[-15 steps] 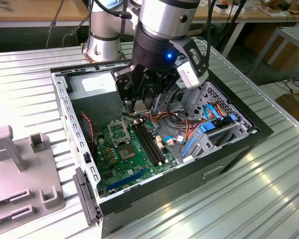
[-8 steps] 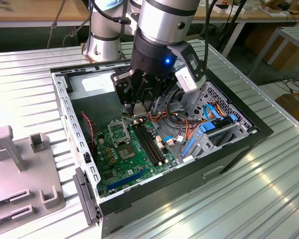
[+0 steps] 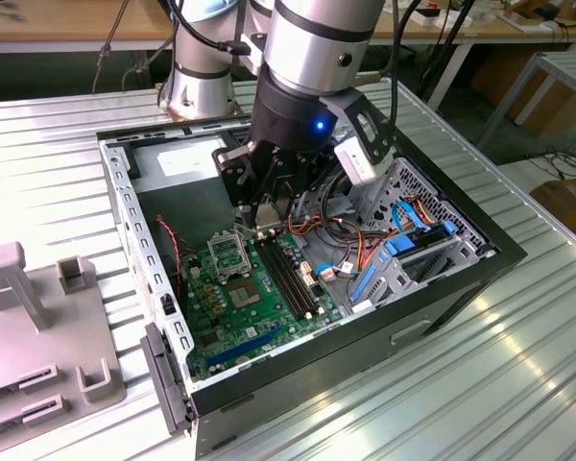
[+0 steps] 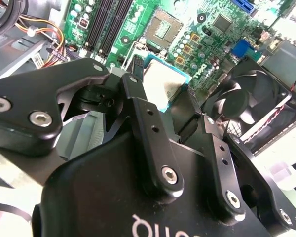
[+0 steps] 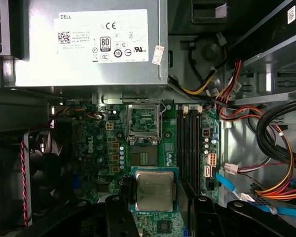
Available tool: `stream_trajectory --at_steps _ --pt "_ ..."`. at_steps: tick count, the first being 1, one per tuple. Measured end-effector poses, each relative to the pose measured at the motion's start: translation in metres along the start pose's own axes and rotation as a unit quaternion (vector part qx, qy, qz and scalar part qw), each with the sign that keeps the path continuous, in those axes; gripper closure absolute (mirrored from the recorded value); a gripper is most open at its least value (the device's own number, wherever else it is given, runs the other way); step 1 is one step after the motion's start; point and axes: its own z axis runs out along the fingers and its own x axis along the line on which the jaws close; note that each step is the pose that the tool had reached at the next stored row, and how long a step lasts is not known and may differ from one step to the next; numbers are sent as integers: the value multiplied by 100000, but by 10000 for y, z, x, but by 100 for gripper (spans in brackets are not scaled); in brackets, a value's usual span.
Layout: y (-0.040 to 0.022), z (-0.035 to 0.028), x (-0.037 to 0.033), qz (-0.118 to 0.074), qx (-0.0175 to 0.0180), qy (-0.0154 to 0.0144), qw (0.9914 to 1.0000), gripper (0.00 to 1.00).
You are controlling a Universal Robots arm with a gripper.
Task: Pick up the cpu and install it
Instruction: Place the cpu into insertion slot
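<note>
**Chip in hand above the board.** A Universal Robots arm (image 3: 317,58) reaches down into an open computer case (image 3: 125,206) lying on a ribbed metal table (image 3: 518,365). Its black gripper (image 3: 266,227) hangs over the far part of the green motherboard (image 3: 226,307).

Between the jaws sits the cpu (image 5: 154,190), a flat square chip with a dull grey top. The two black fingers (image 4: 145,118) are pressed in on opposite edges of it, pinching it and carrying it level, clear of the board. In both wrist views the chip lies squarely between the fingertips, one finger at each side, its grey face turned up toward the cameras.

In the first wrist view the open socket (image 5: 144,123) shows on the board between the cpu and the grey power supply (image 5: 89,44) at the far end of the case. The chip is apart from the socket and not seated in it.

The long black memory slots (image 5: 190,143) run just beside the socket. A black fan (image 5: 44,168) sits on the socket's other side, against the case wall. Orange, yellow and red cables (image 5: 266,168) crowd the case toward the exterior view's right. A grey fixture (image 3: 38,336) stands on the table at the exterior view's left, well apart from the case.
</note>
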Motion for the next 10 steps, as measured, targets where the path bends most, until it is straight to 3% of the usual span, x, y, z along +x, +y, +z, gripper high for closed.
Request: stream_trajectory --at_steps 10 --pt "-1 66 -1 -2 -42 -169 100000 53"
